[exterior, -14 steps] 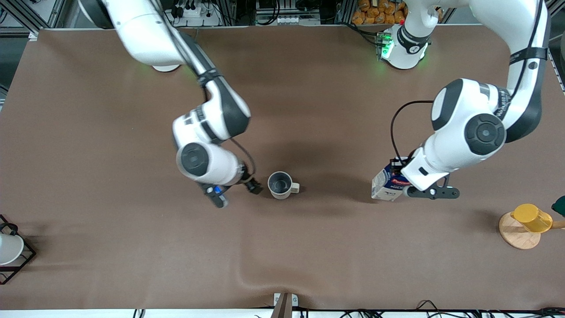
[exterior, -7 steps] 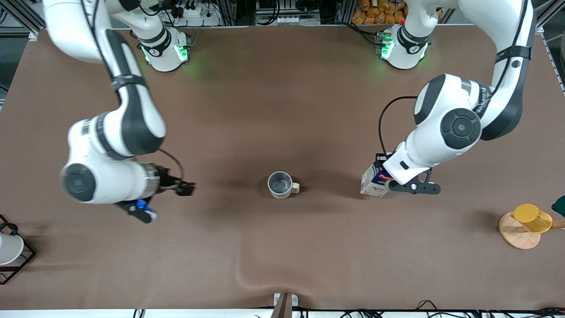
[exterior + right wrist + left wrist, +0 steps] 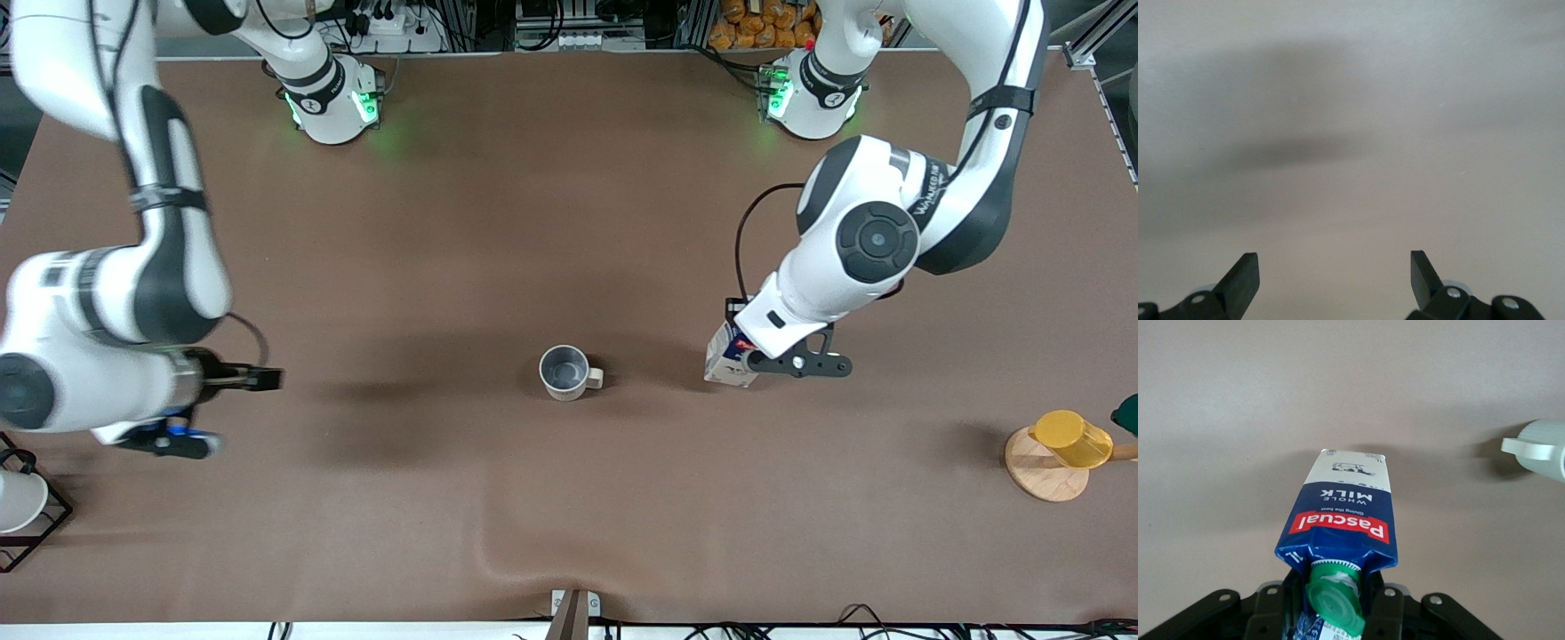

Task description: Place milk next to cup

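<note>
My left pincer (image 3: 745, 352) is clamped on the milk (image 3: 725, 356) near its green cap (image 3: 1333, 605), carrying it tilted over the brown surface (image 3: 569, 222). The cup (image 3: 565, 372) stands well apart from it, toward the right arm's end. My right pincer (image 3: 1335, 273) hangs with fingers spread wide and holding nothing, over bare surface.

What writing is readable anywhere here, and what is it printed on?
"Pascual": red band on the milk carton, held in the left pincer.
"WHOLE MILK": the carton's blue panel.
A small line under that: "Giving the best".
Lettering on the left arm: unreadable.
The mug: no lettering shows.
</note>
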